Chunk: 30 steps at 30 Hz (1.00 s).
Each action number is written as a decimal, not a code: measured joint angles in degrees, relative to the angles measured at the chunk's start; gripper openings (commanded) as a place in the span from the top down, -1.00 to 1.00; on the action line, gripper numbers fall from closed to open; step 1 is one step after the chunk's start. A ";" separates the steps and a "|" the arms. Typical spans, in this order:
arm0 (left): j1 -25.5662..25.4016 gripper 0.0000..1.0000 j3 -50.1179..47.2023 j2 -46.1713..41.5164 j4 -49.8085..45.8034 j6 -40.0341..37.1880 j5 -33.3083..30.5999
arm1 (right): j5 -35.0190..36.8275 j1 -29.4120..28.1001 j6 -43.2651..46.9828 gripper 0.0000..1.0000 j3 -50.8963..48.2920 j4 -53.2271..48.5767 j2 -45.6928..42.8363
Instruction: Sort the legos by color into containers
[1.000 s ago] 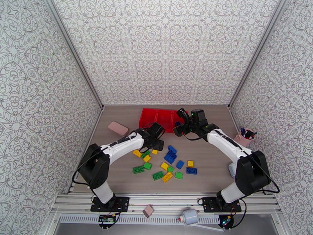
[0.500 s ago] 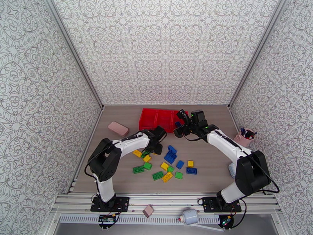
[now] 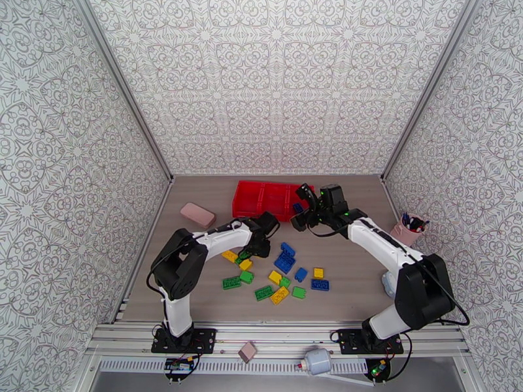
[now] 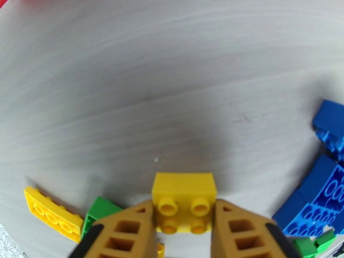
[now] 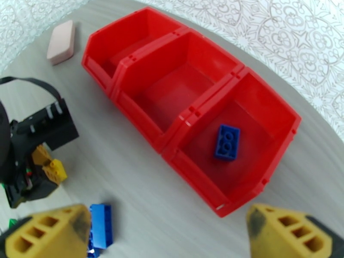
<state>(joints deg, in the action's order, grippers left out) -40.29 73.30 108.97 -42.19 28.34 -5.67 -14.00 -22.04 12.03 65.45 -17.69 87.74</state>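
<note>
1. The left end effector is pinching a yellow brick, a 2-by-2 piece. It has 1 finger against each side, and the studs face the wrist camera.
2. That brick is at the far left edge of the loose pile, low over the desk. The wrist view does not make clear whether it touches the surface.
3. Close by on the desk, a long yellow brick and a green brick lie on 1 side of the held brick. A large blue brick lies on the other side.
4. The right end effector is spread wide and grips nothing. It hovers at the near edge of the tray's right end.
5. The tray lies at the far middle of the desk, with its 3 compartments in a row.
6. The right compartment holds 1 blue brick, lying flat with its hollow underside up.
7. The loose bricks, in blue, green and yellow, are scattered on the desk between the 2 arms, nearer than the tray.
8. A pink block lies left of the tray, apart from it.
9. A cup of pens stands at the desk's right edge.
</note>
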 measured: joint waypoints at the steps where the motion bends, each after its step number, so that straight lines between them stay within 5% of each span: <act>1: 0.00 0.39 -0.07 -0.13 0.07 0.04 0.00 | 0.00 0.00 -0.02 -1.00 -0.11 0.00 -0.42; 16: 1.42 0.39 2.84 -5.35 1.49 0.20 -0.74 | -3.08 0.04 -2.62 -1.00 -2.40 0.96 -4.63; 30: 6.27 0.39 28.22 7.78 7.34 -2.84 -2.86 | -7.06 0.04 -6.93 -1.00 -4.48 4.68 -6.71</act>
<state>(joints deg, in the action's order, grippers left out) -34.02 101.51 116.75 -34.85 25.50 -8.54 -21.06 -22.00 5.10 60.97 -13.02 81.03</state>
